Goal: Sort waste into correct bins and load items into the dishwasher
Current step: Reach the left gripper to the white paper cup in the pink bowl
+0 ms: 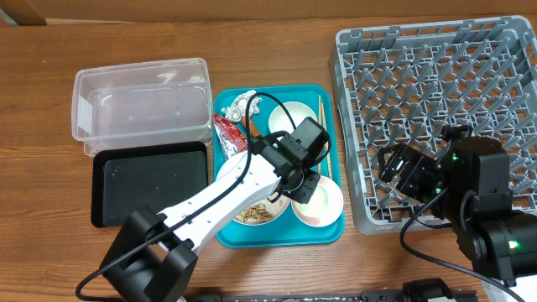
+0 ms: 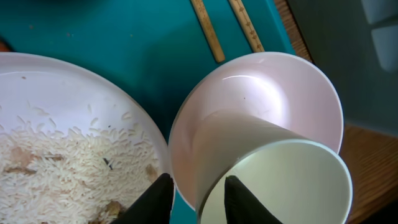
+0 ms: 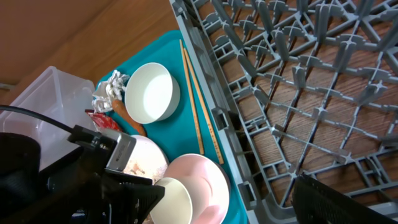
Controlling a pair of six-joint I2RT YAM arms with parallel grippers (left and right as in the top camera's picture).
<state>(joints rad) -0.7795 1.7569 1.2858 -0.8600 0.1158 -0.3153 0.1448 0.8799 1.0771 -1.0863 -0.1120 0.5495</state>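
My left gripper (image 2: 198, 180) hangs over the teal tray (image 1: 277, 233), jaws narrowed astride the wall of the small white cup (image 2: 280, 186). One finger is inside the cup, the other outside, with slim gaps still showing. The cup lies tilted in the pink bowl (image 2: 267, 93), beside the white plate (image 2: 62, 124) of rice scraps. The white bowl (image 1: 291, 117), chopsticks (image 1: 321, 126), silvery wrapper (image 1: 239, 106), red packet (image 1: 226, 134) and carrot piece (image 3: 127, 118) lie further back on the tray. My right gripper (image 1: 394, 168) stands wide open and holds nothing, over the dishwasher rack's (image 1: 436, 92) left part.
The clear tub (image 1: 138, 105) and the black tray (image 1: 147, 180) sit left of the teal tray, both holding nothing. The rack's upright pegs fill the right side. The left arm stretches across the tray's near half.
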